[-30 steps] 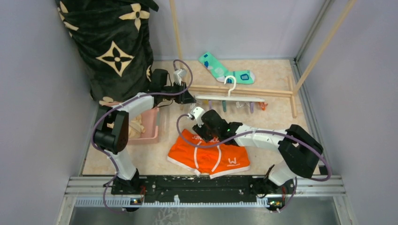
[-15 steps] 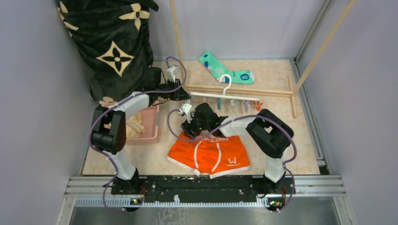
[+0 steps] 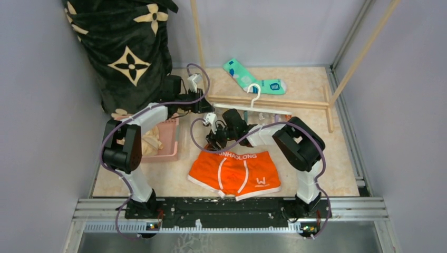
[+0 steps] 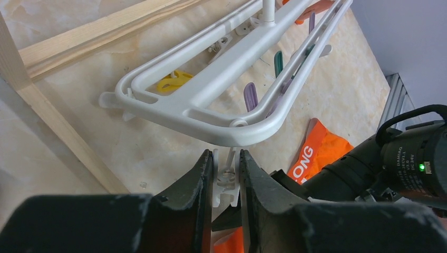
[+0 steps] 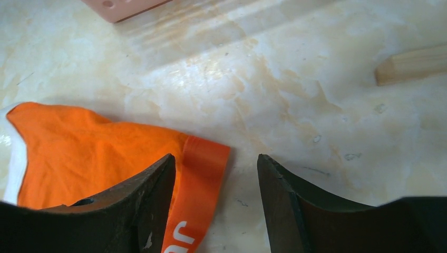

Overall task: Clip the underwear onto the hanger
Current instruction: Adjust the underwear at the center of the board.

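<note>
Your left gripper is clenching a small white part dangling under the near end of the white plastic rectangular drying hanger; whether it is a peg is hard to make out. Your right gripper is hanging released, jaws apart over the waistband corner of the bright orange boxer-brief underwear. The underwear is lying flat on the marbled beige bench, its white lettering mostly cut off in the wrist view.
</note>
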`<state>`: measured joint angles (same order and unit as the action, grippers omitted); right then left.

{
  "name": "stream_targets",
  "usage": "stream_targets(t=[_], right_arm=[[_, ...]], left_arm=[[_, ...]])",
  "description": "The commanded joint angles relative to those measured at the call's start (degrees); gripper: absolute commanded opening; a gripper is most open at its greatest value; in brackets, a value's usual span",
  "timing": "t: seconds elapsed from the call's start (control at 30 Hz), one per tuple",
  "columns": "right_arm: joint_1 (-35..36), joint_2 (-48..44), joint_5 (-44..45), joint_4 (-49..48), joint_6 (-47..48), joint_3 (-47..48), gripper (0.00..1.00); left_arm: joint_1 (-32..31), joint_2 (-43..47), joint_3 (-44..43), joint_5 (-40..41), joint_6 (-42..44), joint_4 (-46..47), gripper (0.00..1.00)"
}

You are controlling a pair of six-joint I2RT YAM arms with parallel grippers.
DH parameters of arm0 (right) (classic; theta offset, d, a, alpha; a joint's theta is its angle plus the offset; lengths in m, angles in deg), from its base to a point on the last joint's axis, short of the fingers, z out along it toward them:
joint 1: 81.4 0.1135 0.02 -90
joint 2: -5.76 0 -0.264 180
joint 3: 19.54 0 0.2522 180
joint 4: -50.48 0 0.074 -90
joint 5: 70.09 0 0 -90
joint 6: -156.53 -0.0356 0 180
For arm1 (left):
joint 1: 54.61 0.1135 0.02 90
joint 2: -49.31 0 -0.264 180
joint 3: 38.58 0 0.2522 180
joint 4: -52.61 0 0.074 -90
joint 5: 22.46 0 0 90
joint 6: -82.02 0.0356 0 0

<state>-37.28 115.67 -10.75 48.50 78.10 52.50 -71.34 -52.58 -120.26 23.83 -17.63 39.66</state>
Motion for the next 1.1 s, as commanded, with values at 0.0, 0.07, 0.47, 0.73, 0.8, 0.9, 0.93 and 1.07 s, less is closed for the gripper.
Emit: stream_targets(t=[0.0, 0.07, 0.47, 0.73, 0.8, 0.9, 0.93, 1.07], right_arm=[[-0.04, 1.07, -6.18, 1.11, 2.09, 2.11, 0.59], [-0.08, 1.34, -6.67, 1.41, 2.00, 1.84, 0.58], [0.01, -1.57, 2.30, -4.23, 0.05, -2.04, 0.16], [8.11, -10.31, 23.98, 3.46, 10.43, -1.80, 0.00], [12.72, -10.83, 36.25, 5.32, 15.09, -1.93, 0.00], [20.29, -10.14, 51.40, 4.58, 21.57, -3.49, 0.00], [22.70, -9.40, 56.73, 3.49, 23.30, -4.32, 0.00], [30.95, -6.62, 68.49, 1.17, 25.73, -6.71, 0.00]], left_arm=[[0.25, 0.75, -2.45, -1.63, -0.06, 0.43, 0.00], [0.27, 0.66, -2.64, -1.73, -0.02, 0.33, 0.00], [0.66, 0.54, -2.89, -1.90, -0.15, -0.13, 0.00], [0.92, 0.73, -2.99, -1.66, -0.45, -0.21, 0.00], [0.91, 0.73, -3.01, -1.62, -0.50, -0.20, 0.00], [1.00, 0.64, -3.01, -1.81, -0.63, -0.12, 0.00], [1.00, 0.64, -3.01, -1.89, -0.68, -0.12, 0.00], [1.00, 0.64, -3.00, -2.00, -0.87, -0.05, 0.00]])
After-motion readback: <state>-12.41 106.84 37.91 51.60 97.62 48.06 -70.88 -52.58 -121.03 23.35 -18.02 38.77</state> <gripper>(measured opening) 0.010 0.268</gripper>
